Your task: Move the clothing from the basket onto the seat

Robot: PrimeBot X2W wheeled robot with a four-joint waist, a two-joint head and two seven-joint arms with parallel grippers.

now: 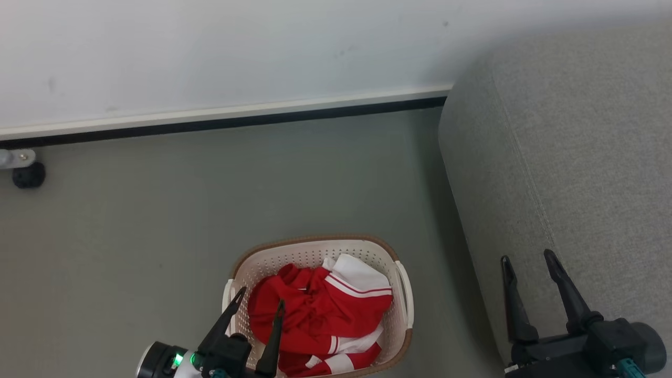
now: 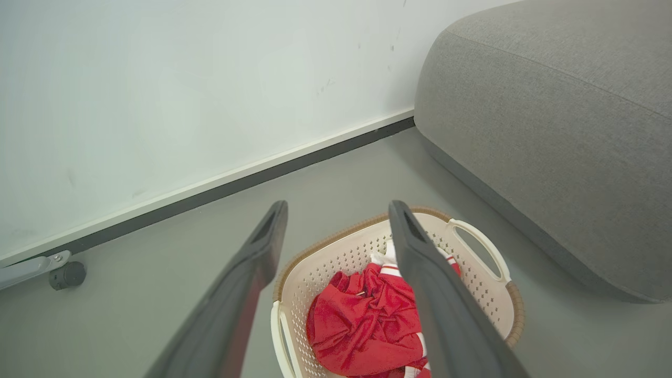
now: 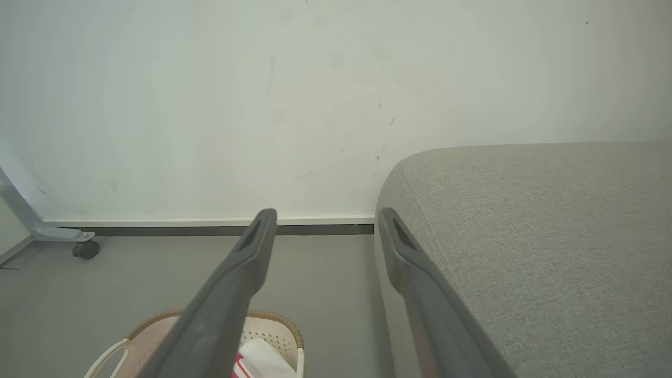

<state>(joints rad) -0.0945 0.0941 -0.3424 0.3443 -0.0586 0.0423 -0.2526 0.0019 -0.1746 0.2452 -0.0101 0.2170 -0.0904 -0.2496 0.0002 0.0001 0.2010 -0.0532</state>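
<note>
Here, clothing (image 1: pixel 315 310) bunched in basket (image 1: pixel 294 257), axisless.

No legible text anywhere

The clothing (image 1: pixel 315 310) lies in the basket (image 1: pixel 286 260), which stands on the floor (image 1: pixel 157 236) left of the seat (image 1: pixel 577 157).

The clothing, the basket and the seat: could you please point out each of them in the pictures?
clothing (image 1: pixel 315 310), head view, middle of the red fabric pile.
basket (image 1: pixel 299 255), head view, perforated far inner wall.
seat (image 1: pixel 577 157), head view, grey top surface.
</note>
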